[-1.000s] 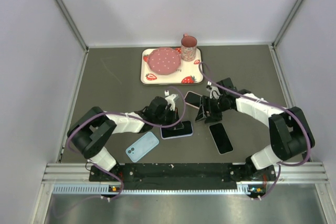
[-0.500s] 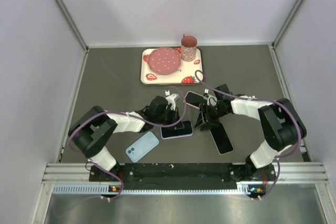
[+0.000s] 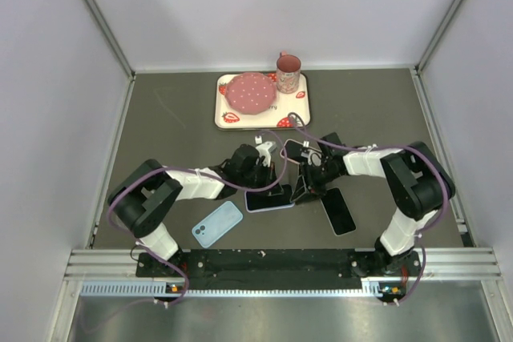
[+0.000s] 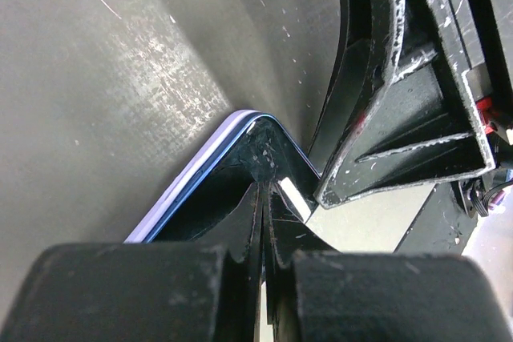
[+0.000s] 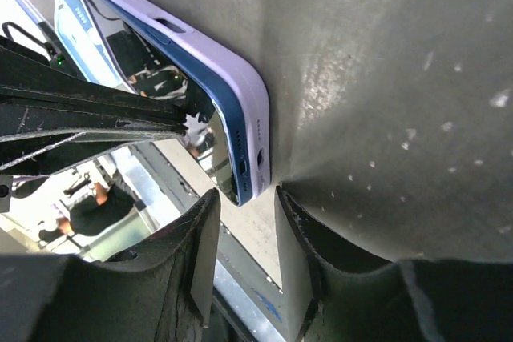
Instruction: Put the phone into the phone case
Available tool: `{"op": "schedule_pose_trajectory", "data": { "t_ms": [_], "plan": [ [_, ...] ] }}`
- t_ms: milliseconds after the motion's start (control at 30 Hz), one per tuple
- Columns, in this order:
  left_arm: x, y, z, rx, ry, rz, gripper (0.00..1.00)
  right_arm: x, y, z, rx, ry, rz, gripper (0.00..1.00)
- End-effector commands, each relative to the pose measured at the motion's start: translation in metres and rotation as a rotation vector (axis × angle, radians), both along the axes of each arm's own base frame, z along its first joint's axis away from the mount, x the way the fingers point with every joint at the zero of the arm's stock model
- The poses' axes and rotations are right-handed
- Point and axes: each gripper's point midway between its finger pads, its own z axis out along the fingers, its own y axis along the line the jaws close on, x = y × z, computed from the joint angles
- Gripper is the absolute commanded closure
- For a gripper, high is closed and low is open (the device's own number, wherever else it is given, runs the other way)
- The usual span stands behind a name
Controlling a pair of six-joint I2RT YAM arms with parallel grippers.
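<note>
Blue phone (image 3: 269,198) lies screen-up in lilac case (image 5: 237,67), mid table (image 3: 172,130). Left gripper (image 4: 263,198): fingers together, tips on screen. Right gripper (image 5: 244,204): fingers slightly apart at phone's right end.

Top external: we look steeply down from above and behind the arm bases (image 3: 158,255), set along the bottom of the frame; the whole tabletop (image 3: 176,118) fits, seen from afar.
Left wrist: we ride just behind the left hand (image 4: 264,194), very near, skimming low over the tabletop; its dark fingers (image 4: 160,294) fill the bottom edge.
Right wrist: we ride equally near behind the right hand (image 5: 246,196), fingers (image 5: 345,294) along the bottom.
Shared: all three views hold the lavender-cased phone (image 3: 269,198); the left wrist view also catches the right hand at upper right.
</note>
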Motion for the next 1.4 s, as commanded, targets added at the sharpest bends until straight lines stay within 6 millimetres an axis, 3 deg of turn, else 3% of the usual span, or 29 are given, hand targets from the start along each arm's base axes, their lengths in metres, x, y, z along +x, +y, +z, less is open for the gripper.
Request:
{"op": "schedule_pose_trajectory", "data": {
  "t_ms": [0,567,1033,1367],
  "plan": [
    [-0.033,0.055,-0.069,0.292,0.141,0.013,1.0,-0.003,-0.006,-0.027,-0.098,-0.026,0.02,0.66],
    [-0.03,0.057,-0.066,0.323,0.123,0.009,1.0,-0.014,-0.028,-0.081,-0.326,0.024,0.038,0.84],
    [-0.03,0.055,-0.063,0.36,0.103,-0.001,1.0,-0.013,-0.043,-0.095,-0.537,-0.031,0.089,0.97],
    [-0.027,0.052,-0.059,0.382,0.068,0.0,1.0,-0.012,-0.046,-0.101,-0.658,-0.07,0.138,0.98]
  ]
}}
